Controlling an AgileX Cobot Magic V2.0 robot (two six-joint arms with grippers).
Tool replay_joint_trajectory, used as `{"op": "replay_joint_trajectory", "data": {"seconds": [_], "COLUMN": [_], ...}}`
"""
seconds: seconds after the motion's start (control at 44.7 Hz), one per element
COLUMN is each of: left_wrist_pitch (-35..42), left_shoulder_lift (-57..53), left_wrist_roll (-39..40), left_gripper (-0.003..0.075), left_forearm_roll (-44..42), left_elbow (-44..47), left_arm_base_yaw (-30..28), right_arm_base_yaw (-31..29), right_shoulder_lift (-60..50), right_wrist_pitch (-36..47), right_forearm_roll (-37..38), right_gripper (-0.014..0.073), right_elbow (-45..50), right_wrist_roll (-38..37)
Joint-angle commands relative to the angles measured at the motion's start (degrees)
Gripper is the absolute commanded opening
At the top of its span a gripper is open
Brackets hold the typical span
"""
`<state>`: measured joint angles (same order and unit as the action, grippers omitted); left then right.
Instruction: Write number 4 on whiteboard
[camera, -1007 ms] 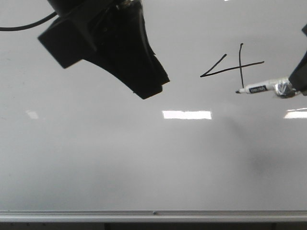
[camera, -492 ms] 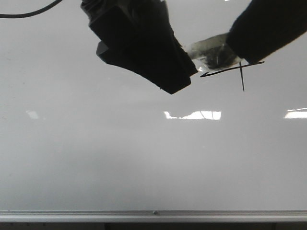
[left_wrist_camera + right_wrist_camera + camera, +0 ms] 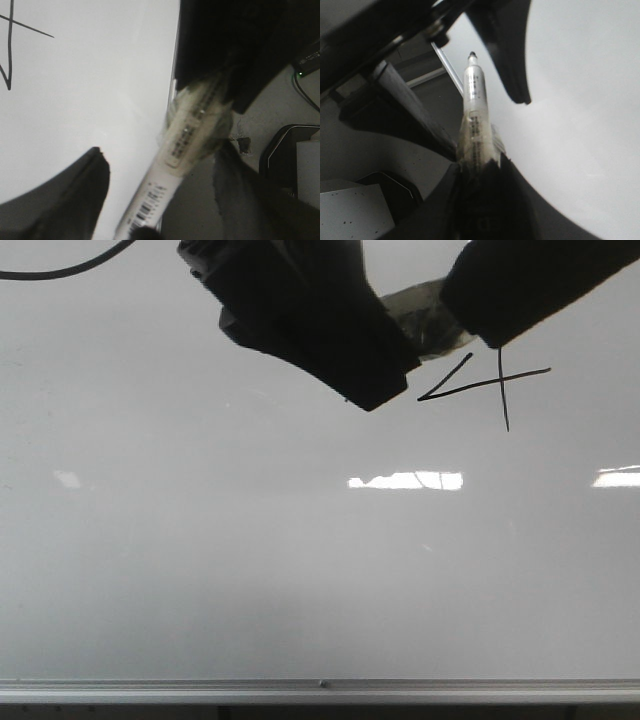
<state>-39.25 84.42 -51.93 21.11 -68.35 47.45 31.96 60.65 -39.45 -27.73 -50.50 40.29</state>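
The marker (image 3: 472, 107) is being clamped by the right end effector (image 3: 477, 165), lifted off the whiteboard (image 3: 200, 570). The finished number 4 (image 3: 485, 385) is lying just below it, so writing seems done. The left end effector (image 3: 385, 385) is being held beside the marker; it is apart.

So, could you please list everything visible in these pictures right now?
whiteboard: one, pale grey-white, glossy, fills the front view.
rail: one, silver, along the whiteboard's lower edge.
number 4: one, thin black strokes, upper right of the board.
marker: one, white barrel, tape-wrapped, held by the right end effector, tip towards the left one.
cable: one, black, upper left corner.
left end effector: black, open, beside the 4.
right end effector: black, shut on the marker.
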Motion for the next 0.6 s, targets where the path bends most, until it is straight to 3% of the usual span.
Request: {"op": "replay_joint_trajectory", "data": {"seconds": [0.0,0.179,0.246,0.47,0.515,0.582], "left_wrist_pitch": [3.3,3.5,3.5,3.2,2.5,1.9], "left_shoulder_lift": [-2.1,-2.1,-2.1,-2.1,-2.1,-2.1], "left_wrist_roll": [0.1,0.1,0.1,0.1,0.1,0.1], "left_gripper": [0.0223,0.0010,-0.0020,-0.0020,-0.0020,-0.0020], "left_forearm_roll": [3.3,6.7,6.7,6.5,5.8,5.6], "left_elbow": [-1.9,-1.9,-1.9,-1.9,-1.9,-1.9], "left_arm_base_yaw": [0.2,0.2,0.2,0.2,0.0,-1.0], "right_arm_base_yaw": [0.1,0.1,0.1,0.0,-0.4,-1.8], "right_shoulder_lift": [-1.2,-1.2,-1.2,-1.4,-1.9,-3.3], "right_wrist_pitch": [2.4,2.4,2.4,3.1,3.4,3.1], "right_forearm_roll": [-1.0,-0.9,-0.9,-1.0,-1.0,-0.4], "right_gripper": [-0.0060,-0.0056,-0.0015,0.0416,0.0468,0.0475], "right_elbow": [-2.0,-1.9,-1.9,-1.9,-1.9,-1.9], "right_wrist_roll": [0.4,0.8,0.8,0.7,0.3,-0.3]}}
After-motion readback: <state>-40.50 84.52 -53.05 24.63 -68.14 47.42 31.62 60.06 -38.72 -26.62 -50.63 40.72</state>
